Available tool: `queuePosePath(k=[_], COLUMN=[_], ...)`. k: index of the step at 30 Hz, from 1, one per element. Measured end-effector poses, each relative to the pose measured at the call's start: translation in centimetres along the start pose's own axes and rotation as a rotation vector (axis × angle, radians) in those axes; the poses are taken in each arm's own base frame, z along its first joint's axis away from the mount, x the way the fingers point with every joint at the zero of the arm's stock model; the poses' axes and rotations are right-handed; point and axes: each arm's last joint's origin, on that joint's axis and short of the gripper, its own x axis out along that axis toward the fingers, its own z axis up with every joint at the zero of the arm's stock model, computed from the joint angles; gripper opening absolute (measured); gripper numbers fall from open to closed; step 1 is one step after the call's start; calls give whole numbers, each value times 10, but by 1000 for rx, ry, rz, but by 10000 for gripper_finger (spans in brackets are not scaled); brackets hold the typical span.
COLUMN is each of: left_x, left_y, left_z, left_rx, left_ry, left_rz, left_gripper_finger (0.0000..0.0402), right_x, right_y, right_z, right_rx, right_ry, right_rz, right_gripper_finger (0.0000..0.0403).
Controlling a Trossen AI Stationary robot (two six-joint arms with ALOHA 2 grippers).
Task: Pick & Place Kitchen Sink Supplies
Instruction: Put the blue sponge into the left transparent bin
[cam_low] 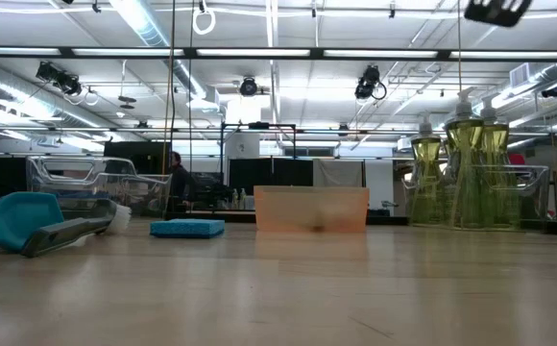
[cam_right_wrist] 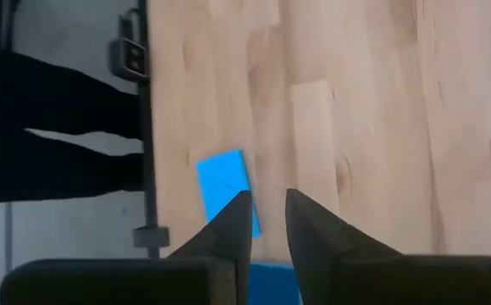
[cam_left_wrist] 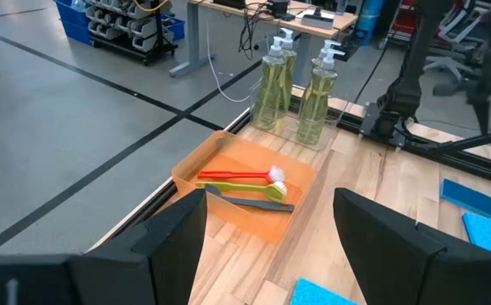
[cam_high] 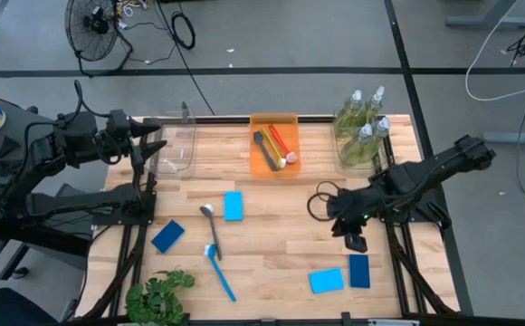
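From above, your right hand (cam_high: 354, 239) hangs over the near right part of the table (cam_high: 281, 263), its two fingers close together with only a narrow gap and nothing between them. Just nearer than it lie a dark blue sponge (cam_high: 359, 271) and a light blue sponge (cam_high: 327, 281) side by side. Your left hand (cam_high: 143, 138) waits open at the far left, beside a clear bin (cam_high: 177, 145). An orange tray (cam_high: 273, 145) at the far middle already holds brushes; pump bottles (cam_high: 362, 127) stand in a clear bin at the far right. Another light blue sponge (cam_high: 233, 206), a second dark blue sponge (cam_high: 167, 236) and a blue brush (cam_high: 217, 263) lie left of centre.

From table height, only the tip of your right hand shows, at the top right edge; a blue sponge (cam_low: 187, 228) lies flat on the wood and the bottles (cam_low: 461, 173) stand upright at the right.

The left wrist view shows the wide-spread fingers (cam_left_wrist: 178, 229) framing the orange tray (cam_left_wrist: 245, 191).

The right wrist view looks straight down: the near-shut fingers (cam_right_wrist: 233, 224) point at the light blue sponge (cam_right_wrist: 226, 185), which lies partly under them.

If a sponge comes next, I judge you must spread the fingers first, centre over its short side, then lower until the tips reach the wood, since the sponge is thin.
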Motion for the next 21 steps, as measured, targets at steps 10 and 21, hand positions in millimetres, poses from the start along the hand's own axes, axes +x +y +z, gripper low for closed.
queuePosePath(k=[10, 21], left_x=[0, 0], left_y=[0, 0], left_z=[0, 0], left_rx=[0, -1], left_ry=[0, 0], left_rz=[0, 0], left_gripper_finger=[263, 263], right_x=[73, 114], right_y=[-6, -10], right_z=[-33, -71], right_rx=[80, -24], right_ry=[45, -12], right_rz=[188, 244], right_gripper_finger=[76, 113])
